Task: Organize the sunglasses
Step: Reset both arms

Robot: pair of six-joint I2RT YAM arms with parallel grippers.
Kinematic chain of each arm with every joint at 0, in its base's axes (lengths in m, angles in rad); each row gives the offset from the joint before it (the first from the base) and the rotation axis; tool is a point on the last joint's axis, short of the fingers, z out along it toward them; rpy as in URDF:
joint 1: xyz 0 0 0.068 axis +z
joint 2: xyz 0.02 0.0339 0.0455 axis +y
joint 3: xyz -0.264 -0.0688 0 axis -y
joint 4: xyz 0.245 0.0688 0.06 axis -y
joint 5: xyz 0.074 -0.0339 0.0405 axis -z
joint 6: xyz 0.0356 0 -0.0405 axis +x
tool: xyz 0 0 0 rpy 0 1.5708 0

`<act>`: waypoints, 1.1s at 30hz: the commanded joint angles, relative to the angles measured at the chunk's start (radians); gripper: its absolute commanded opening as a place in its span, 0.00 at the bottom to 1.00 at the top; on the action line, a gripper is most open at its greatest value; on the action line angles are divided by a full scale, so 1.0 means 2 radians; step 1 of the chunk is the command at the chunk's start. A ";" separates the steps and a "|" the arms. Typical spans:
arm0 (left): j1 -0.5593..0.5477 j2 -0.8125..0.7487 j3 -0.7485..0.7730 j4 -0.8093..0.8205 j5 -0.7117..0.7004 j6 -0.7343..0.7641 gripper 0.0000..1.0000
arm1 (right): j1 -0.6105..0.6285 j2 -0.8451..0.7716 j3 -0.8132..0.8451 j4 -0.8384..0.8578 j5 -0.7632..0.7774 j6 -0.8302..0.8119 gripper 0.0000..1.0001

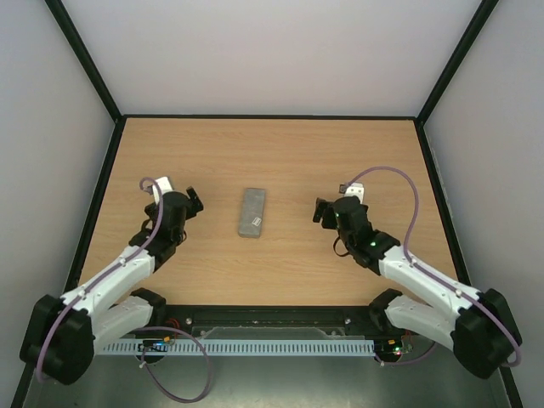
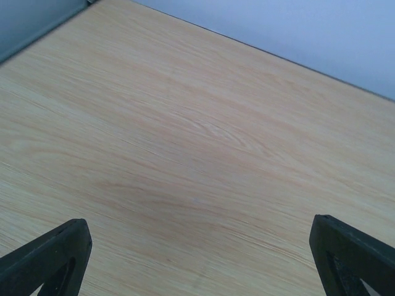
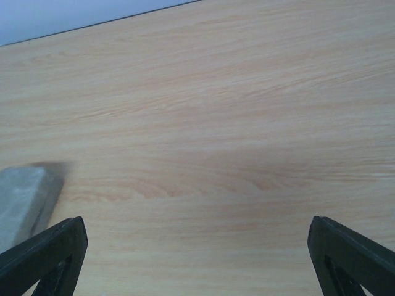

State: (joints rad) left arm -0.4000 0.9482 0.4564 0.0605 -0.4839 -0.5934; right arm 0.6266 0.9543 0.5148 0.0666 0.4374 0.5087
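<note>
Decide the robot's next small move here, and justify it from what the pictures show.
Probably ease the right gripper toward the closed grey case: it lies between this and the left gripper, both open and empty, and shows at the right wrist view's edge. No sunglasses are visible.

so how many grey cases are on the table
1. The grey case lies closed near the middle of the table, between the left arm and the right arm; its end shows at the left edge of the right wrist view. Another could hide under the arms.
</note>
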 commanded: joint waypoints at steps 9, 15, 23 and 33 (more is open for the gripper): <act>0.094 0.101 -0.009 0.173 -0.015 0.151 0.99 | -0.192 0.068 -0.091 0.267 0.031 -0.090 0.98; 0.155 0.155 -0.012 0.251 0.011 0.169 0.99 | -0.221 0.099 -0.134 0.373 0.105 -0.109 0.98; 0.168 0.231 -0.038 0.385 0.011 0.184 1.00 | -0.231 0.230 -0.199 0.655 0.117 -0.152 0.98; 0.181 0.273 -0.085 0.557 0.075 0.241 0.99 | -0.237 0.262 -0.165 0.632 0.047 -0.179 0.99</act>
State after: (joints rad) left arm -0.0601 1.4857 0.3843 0.8837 -0.4328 -0.1761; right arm 0.1589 1.4765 0.1875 1.2411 0.5564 0.1802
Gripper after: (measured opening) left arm 0.993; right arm 0.986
